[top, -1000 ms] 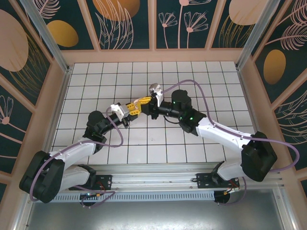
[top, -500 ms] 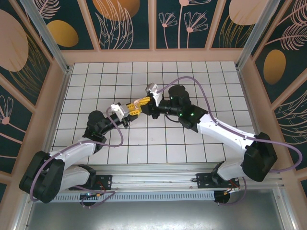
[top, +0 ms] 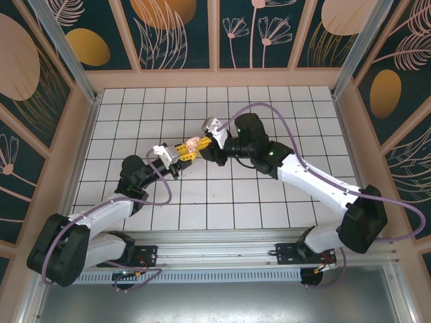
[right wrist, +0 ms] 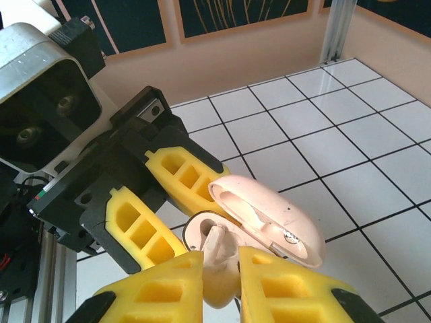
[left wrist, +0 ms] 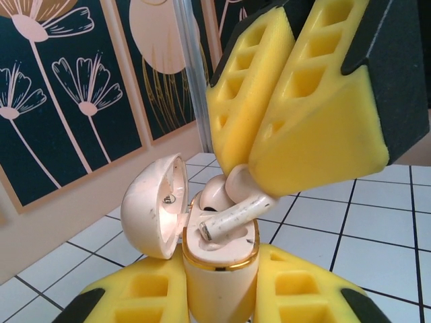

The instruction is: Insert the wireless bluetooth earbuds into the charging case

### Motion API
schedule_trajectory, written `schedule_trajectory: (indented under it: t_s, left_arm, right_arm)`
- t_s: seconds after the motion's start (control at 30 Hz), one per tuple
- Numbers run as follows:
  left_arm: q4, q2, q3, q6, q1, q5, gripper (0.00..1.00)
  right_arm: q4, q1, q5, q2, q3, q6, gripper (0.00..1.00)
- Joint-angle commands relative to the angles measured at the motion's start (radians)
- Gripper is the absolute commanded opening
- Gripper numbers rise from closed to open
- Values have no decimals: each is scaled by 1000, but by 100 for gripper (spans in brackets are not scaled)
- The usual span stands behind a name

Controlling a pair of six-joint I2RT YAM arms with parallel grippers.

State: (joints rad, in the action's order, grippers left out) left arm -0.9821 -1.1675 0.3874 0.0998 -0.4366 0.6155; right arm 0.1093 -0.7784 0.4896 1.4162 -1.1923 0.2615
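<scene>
In the middle of the table [top: 316, 108], above the white tiles, the two grippers meet. Nearest to the arm bases is the left gripper [top: 180, 152]. Its yellow fingers are closed tight on the charging case [left wrist: 219, 269] and hold it standing up. In the left wrist view the mouth of the case faces 12 o'clock. The lid [left wrist: 153, 205] is swung open and leans away at 10 o'clock, so it does not block the way in.

Just past that, the earbud [left wrist: 232, 217] lies across the mouth of the case. It seems to touch the top, but it is not down in its hole. Its long stem is tilted and runs from 8 o'clock up to 2 o'clock. The hole goes straight down, toward 6 o'clock. So the stem likely has to be tipped upright before it can slide in.

Farthest out, the right gripper [left wrist: 252, 178] hangs at 1 o'clock above the case. It is closed on the fat end of the earbud. In the top view it sits at 2 o'clock from the left gripper.

A round pale bump sits in the case behind the stem. It is hard to tell if that is the second earbud.
</scene>
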Motion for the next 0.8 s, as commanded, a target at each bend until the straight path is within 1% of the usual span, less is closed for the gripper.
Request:
schedule_trajectory:
  t_s: [0.0,0.23,0.4,0.5,0.67,0.77]
  left_arm:
    - [-140,52,59,18,-25,142,19]
    - [-81,56,59,70,-27,95,19]
    - [-18,50,52,142,-27,41,19]
    - [6,36,50,175,-27,28,19]
    - [55,19,53,233,-26,2,19]
    - [63,5,56,240,-27,-11,19]
  right_arm:
    - [105,18,-55,62,-42,42,17]
    - [121,20,-13,40,-72,15,17]
    - [133,31,32,20,-79,-24,16]
    - [152,39,48,20,-89,-44,16]
    - [188,54,64,28,-112,-88,16]
    - [203,60,62,31,-110,-113,16]
